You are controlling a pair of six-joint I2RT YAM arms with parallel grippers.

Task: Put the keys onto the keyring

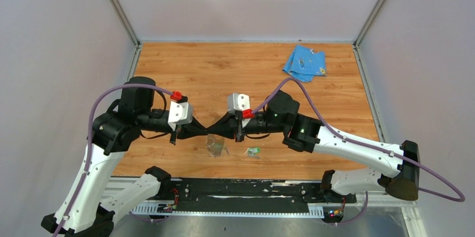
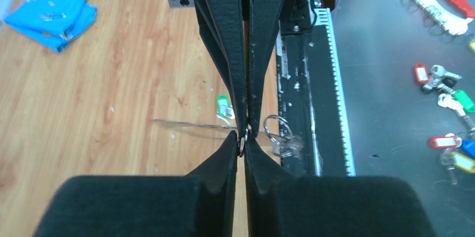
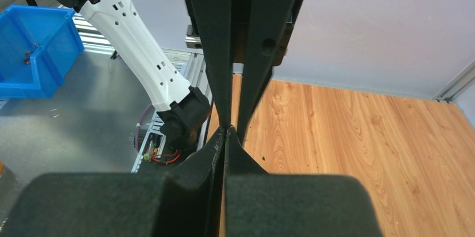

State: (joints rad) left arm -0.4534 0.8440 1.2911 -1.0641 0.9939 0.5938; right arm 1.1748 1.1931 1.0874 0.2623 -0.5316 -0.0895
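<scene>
My left gripper [image 1: 207,131] and right gripper [image 1: 214,130] meet tip to tip above the table's front middle. In the left wrist view the left gripper [image 2: 242,143] is shut on a small dark metal ring. The right gripper [image 2: 247,129] comes down from above, shut on the same ring. The keyring's thin grey band [image 2: 190,126] runs left from that pinch, and a round wire loop [image 2: 277,129] with blurred metal hangs to the right. The green-headed key [image 1: 253,151] [image 2: 224,106] lies on the wood. No blue-headed key shows on the wood. The right gripper [image 3: 226,131] looks fully shut.
A folded light-blue cloth [image 1: 304,62] [image 2: 51,14] lies at the back right. A black rail [image 1: 241,189] runs along the front edge. Beyond it, spare tagged keys [image 2: 442,80] lie on the grey floor, and a blue bin [image 3: 33,46] stands nearby.
</scene>
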